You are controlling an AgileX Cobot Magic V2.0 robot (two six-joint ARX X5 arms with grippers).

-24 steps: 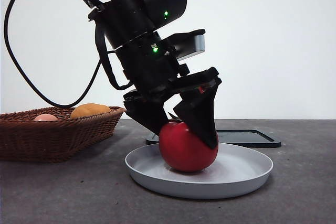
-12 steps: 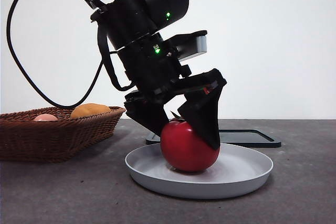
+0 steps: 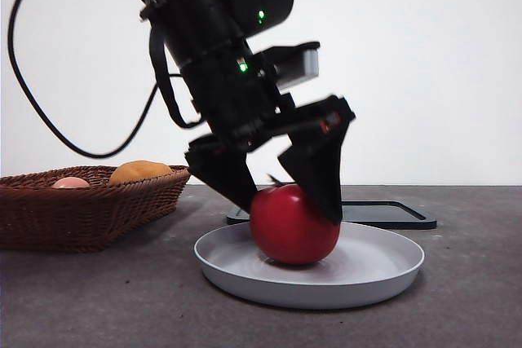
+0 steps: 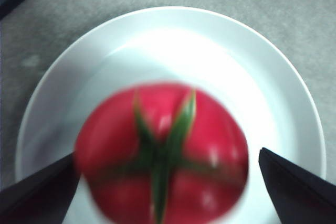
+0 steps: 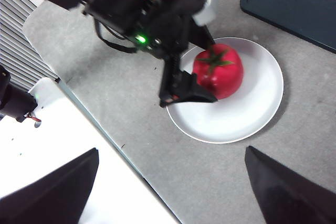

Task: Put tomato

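Note:
The red tomato [image 3: 294,227] with its green stem sits on the white plate [image 3: 383,270]. My left gripper [image 3: 287,203] straddles the tomato from above with its jaws open. In the left wrist view the tomato [image 4: 163,156] fills the middle of the plate [image 4: 220,40]; a gap shows between it and one jaw, and the left gripper [image 4: 167,153] is open. The right wrist view shows the tomato [image 5: 218,72] on the plate [image 5: 247,114] from high up. My right gripper [image 5: 172,149] is open and empty, well above the table.
A wicker basket [image 3: 90,209] stands at the left with an orange-yellow fruit [image 3: 139,171] and a small pink fruit [image 3: 71,182]. A dark flat tray [image 3: 391,213] lies behind the plate. It also shows in the right wrist view [image 5: 299,3].
The left gripper's jaws have spread apart from the tomato and the arm has risen slightly. The tomato stays on the plate.

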